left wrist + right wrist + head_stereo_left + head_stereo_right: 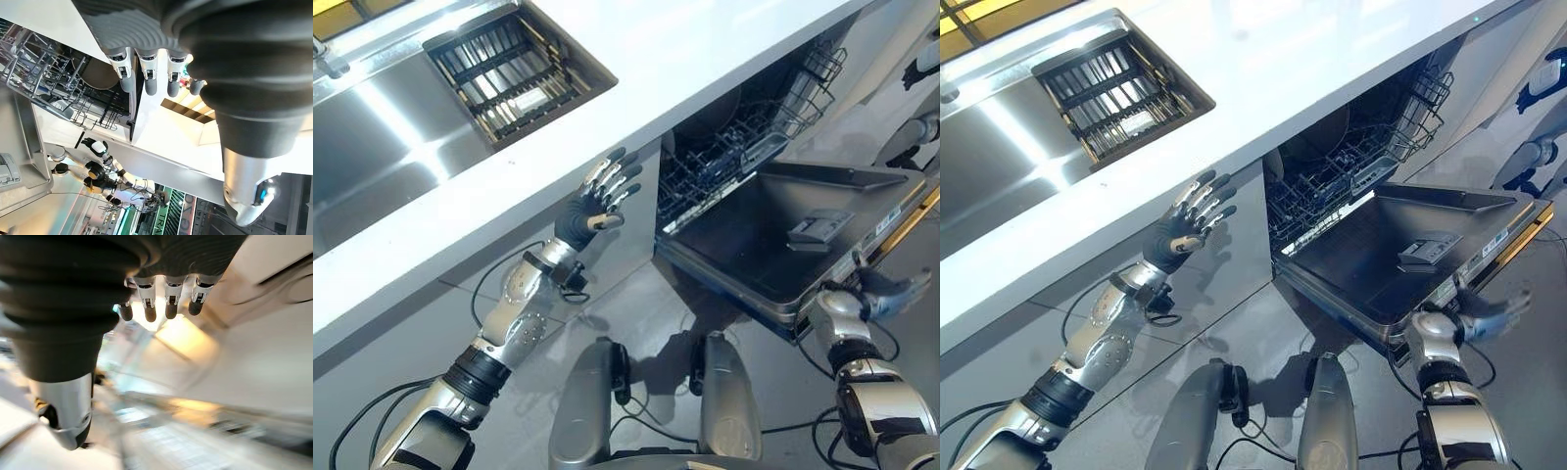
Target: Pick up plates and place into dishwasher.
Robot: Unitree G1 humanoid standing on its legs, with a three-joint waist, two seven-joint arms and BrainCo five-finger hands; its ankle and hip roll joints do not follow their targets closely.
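The dishwasher stands open under the white counter, its door folded down flat. Its lower rack is pulled partly out, and a dark round plate-like shape stands at its back. My left hand is raised in front of the counter's edge, left of the rack, open with straight fingers and holding nothing. My right hand is low by the door's outer corner, blurred, with fingers stretched out and empty.
A steel sink with a dark slotted drain rack is set in the counter at the upper left. A wire basket sits deeper in the dishwasher. Another robot stands at the far right.
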